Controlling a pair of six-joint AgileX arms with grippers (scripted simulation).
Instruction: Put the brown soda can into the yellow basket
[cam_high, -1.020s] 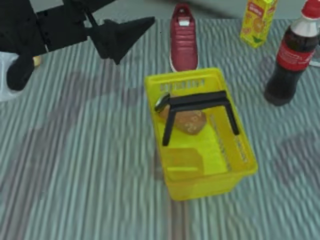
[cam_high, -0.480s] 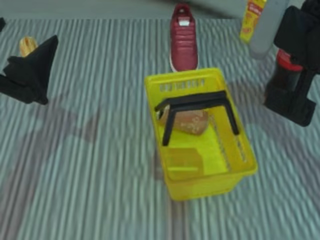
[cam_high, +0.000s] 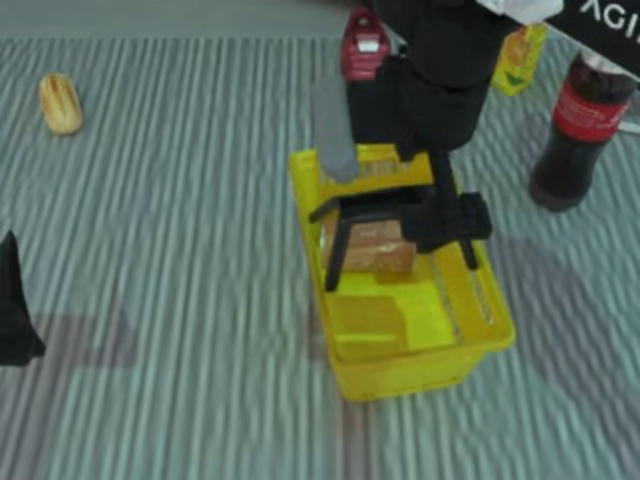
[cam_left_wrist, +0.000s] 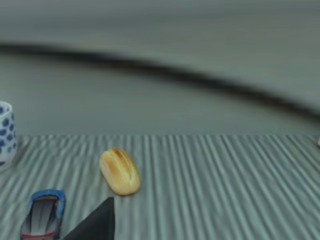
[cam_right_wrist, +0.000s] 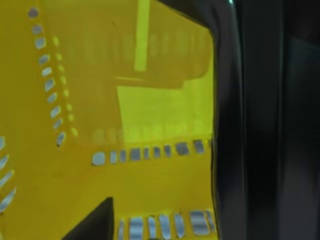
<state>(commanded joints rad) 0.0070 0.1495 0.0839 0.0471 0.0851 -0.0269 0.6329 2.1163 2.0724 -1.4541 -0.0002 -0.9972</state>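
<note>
The brown soda can lies on its side inside the yellow basket, under the black folding handles. My right gripper hangs over the basket's back right part, just above the handles, and is open with nothing in it. In the right wrist view one fingertip shows against the perforated yellow basket wall, with a black handle bar close by. My left gripper is far off at the table's left edge, open and empty, and one of its fingers shows in the left wrist view.
A hot dog bun lies at the back left. A red shoe, a juice carton and a cola bottle stand behind and right of the basket. The left wrist view shows a toy car and a blue-dotted cup.
The right arm swung in from the right and now hangs over the basket. The left gripper drew back from the back left to the left edge. The can stays in the basket.
</note>
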